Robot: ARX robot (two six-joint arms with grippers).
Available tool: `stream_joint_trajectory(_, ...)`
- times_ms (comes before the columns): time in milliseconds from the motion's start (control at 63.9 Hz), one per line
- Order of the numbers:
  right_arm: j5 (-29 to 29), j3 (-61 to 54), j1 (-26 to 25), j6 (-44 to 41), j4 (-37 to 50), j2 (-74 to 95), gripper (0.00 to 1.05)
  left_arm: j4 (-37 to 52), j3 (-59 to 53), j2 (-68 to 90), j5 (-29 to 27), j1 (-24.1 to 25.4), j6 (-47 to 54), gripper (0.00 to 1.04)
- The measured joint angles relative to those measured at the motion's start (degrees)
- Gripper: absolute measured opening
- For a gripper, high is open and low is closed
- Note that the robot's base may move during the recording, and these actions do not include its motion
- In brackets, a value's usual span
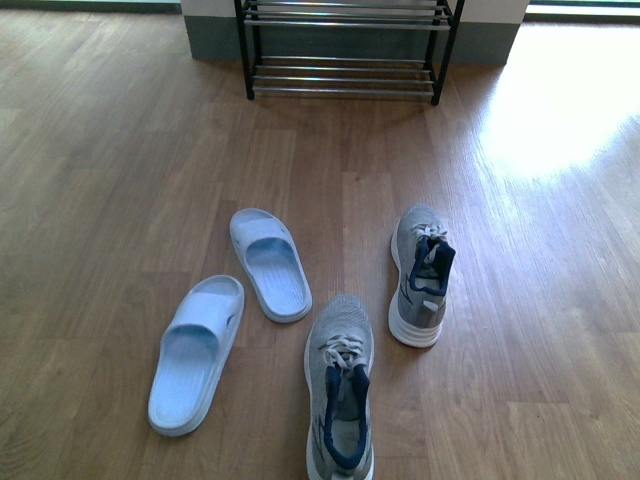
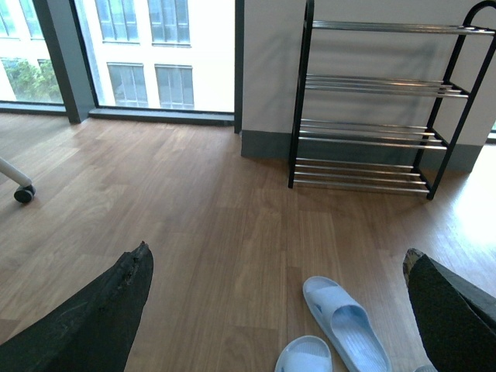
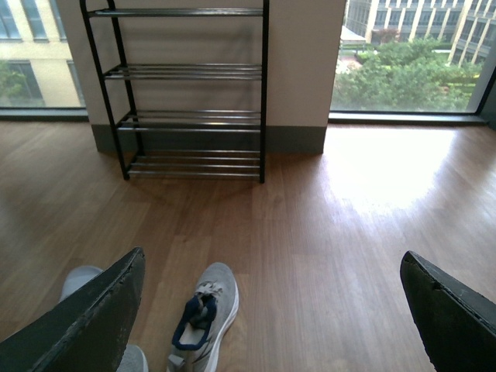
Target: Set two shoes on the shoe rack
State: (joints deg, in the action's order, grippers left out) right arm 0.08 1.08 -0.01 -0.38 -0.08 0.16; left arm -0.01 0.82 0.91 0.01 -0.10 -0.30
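Two grey sneakers with navy tongues lie on the wooden floor: one shoe at centre right, the other shoe nearer me at the bottom edge. Both toes face the shoe rack, which stands against the far wall with bare chrome rods. Neither arm shows in the front view. My left gripper is open above the floor, with the shoe rack ahead. Open too, my right gripper hovers over the floor. One grey shoe lies close to its dark finger, and the rack stands ahead.
Two pale blue slides lie left of the sneakers, one slide beside the nearer sneaker and another slide further left; both show in the left wrist view. A castor wheel stands near the window. Bright sunlight falls on the floor.
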Motion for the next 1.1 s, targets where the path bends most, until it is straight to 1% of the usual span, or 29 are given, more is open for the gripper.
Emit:
stream_joint_trajectory(579,0.0,0.0,0.0,0.0,0.0,0.0,0.96,0.0,0.0,0.0,0.0,0.0,0.0,0.95)
stream_joint_trajectory(595,0.0,0.0,0.0,0.0,0.0,0.0,0.96,-0.5,0.2,0.4,-0.9,-0.3,-0.6,0.95)
stream_joint_trajectory(626,0.0,0.0,0.0,0.0,0.0,0.0,0.96,-3.6,1.4,2.2,-4.4,-1.5,-3.7,0.95)
stream_joint_trajectory(642,0.0,0.0,0.0,0.0,0.0,0.0,0.96,-4.5,2.2,4.6,-6.5,-2.7,-7.1,0.95)
stream_joint_trajectory(673,0.0,0.0,0.0,0.0,0.0,0.0,0.96,-3.6,3.4,9.6,-8.6,-4.3,-10.9,0.95)
stream_joint_trajectory(689,0.0,0.0,0.0,0.0,0.0,0.0,0.96,-1.9,4.3,13.5,-8.4,-5.0,-14.4,0.95)
stream_joint_trajectory(752,-0.1,0.0,0.0,0.0,0.0,0.0,0.96,4.7,6.6,26.2,-5.0,-6.1,-21.2,0.95)
stream_joint_trajectory(783,-0.1,0.0,0.0,0.0,0.0,0.0,0.96,10.6,8.4,37.0,-3.4,-6.5,-24.7,0.95)
stream_joint_trajectory(814,-0.1,0.0,0.0,0.0,0.0,0.0,0.96,14.2,10.1,45.8,-1.5,-6.4,-26.5,0.95)
stream_joint_trajectory(861,-0.1,0.0,0.0,0.0,0.0,0.0,0.96,18.0,12.3,56.6,1.7,-5.8,-27.1,0.95)
stream_joint_trajectory(877,-0.1,0.0,0.0,0.0,0.0,0.0,0.96,19.3,13.8,62.8,3.5,-5.6,-27.0,0.95)
stream_joint_trajectory(924,-0.1,0.0,0.0,0.0,0.0,0.0,0.96,20.6,16.6,73.0,6.1,-5.5,-26.4,0.95)
stream_joint_trajectory(1002,-0.1,0.0,0.0,0.0,0.0,0.0,0.96,21.6,21.2,89.0,7.6,-5.7,-24.1,0.95)
stream_joint_trajectory(1096,-0.1,0.0,0.0,0.0,0.0,0.0,0.96,21.3,27.4,103.3,8.8,-7.2,-20.8,0.95)
